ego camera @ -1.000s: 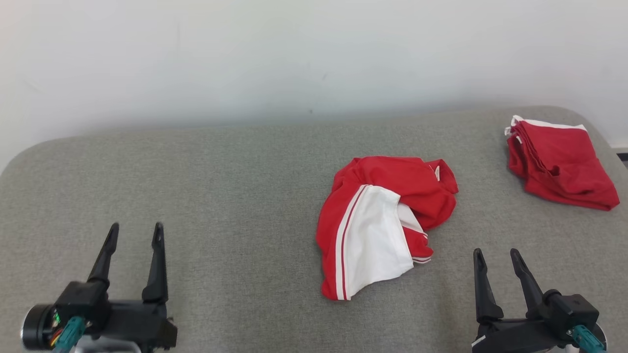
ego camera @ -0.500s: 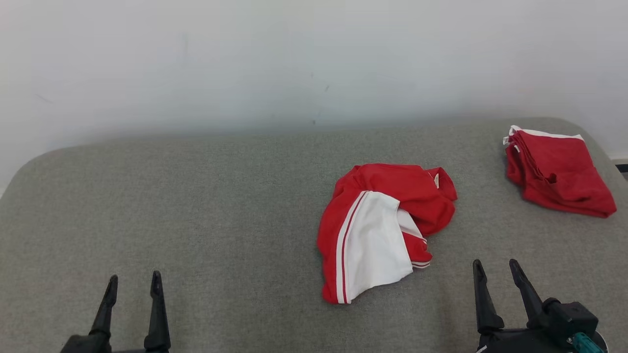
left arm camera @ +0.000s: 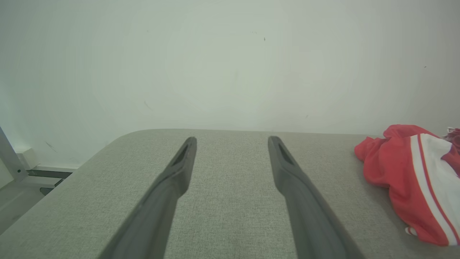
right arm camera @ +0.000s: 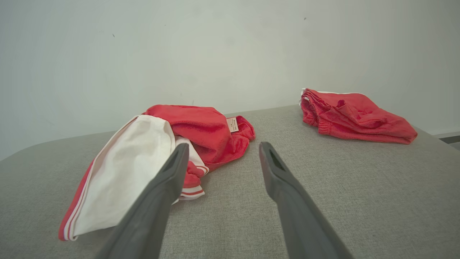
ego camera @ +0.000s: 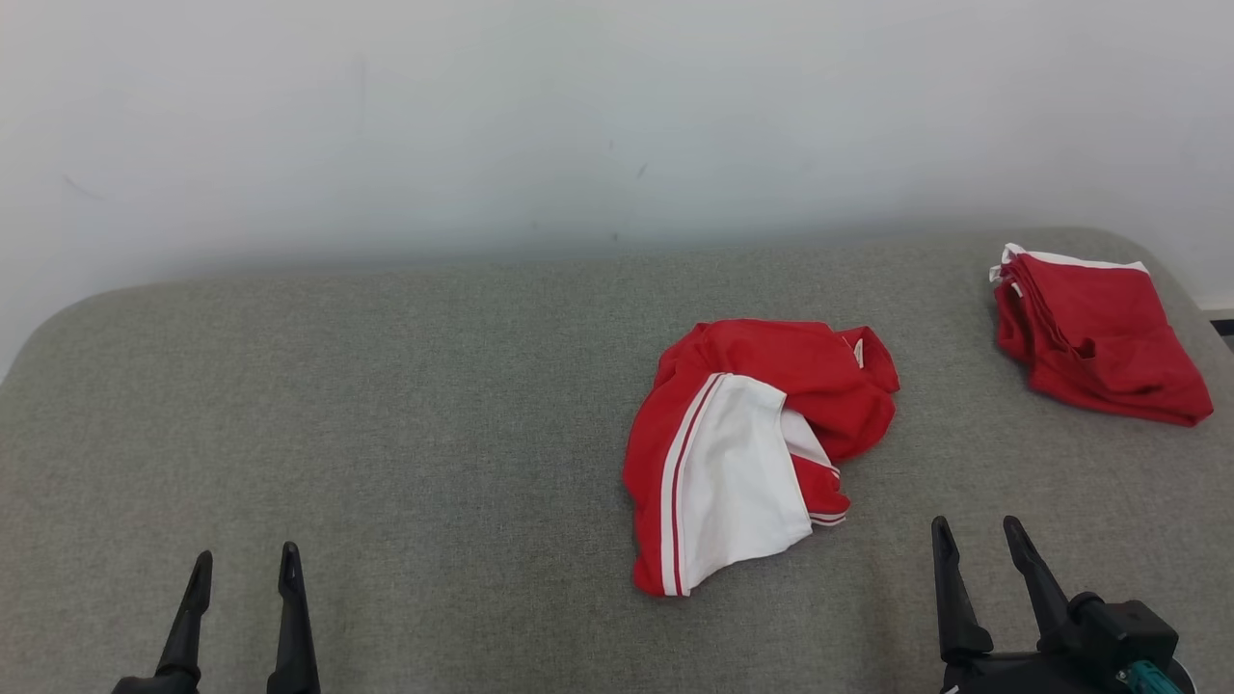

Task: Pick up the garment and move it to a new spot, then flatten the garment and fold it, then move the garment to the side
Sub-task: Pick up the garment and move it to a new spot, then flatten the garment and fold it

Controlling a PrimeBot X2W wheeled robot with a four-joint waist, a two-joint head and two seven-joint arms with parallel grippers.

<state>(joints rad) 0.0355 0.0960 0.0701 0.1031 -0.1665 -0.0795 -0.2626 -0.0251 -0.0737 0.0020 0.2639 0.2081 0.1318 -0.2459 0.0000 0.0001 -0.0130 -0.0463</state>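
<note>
Starting at the left, the left gripper (ego camera: 245, 554) hovers low over the near edge of the grey padded surface (ego camera: 434, 386), its two dark fingers spread apart with nothing between them. Right of centre lies the garment (ego camera: 752, 443), a crumpled red piece with a white panel and white striping turned up. It is bunched rather than laid out and rests on the surface well apart from the left gripper. The right gripper (ego camera: 974, 523) sits just off the garment's near right corner, close but not touching, jaws likewise spread and empty. At the far right, toward the back edge, a second red garment (ego camera: 1099, 333) lies folded, apart from everything else. Judging by this layout, the first step, picking up the crumpled garment, is not yet begun, since neither gripper has contact. The next move probably calls for the right gripper to reach forward and leftward onto a raised fold of red cloth, pinch it and lift, with the left arm crossing over to help carry it to a new spot.
</note>
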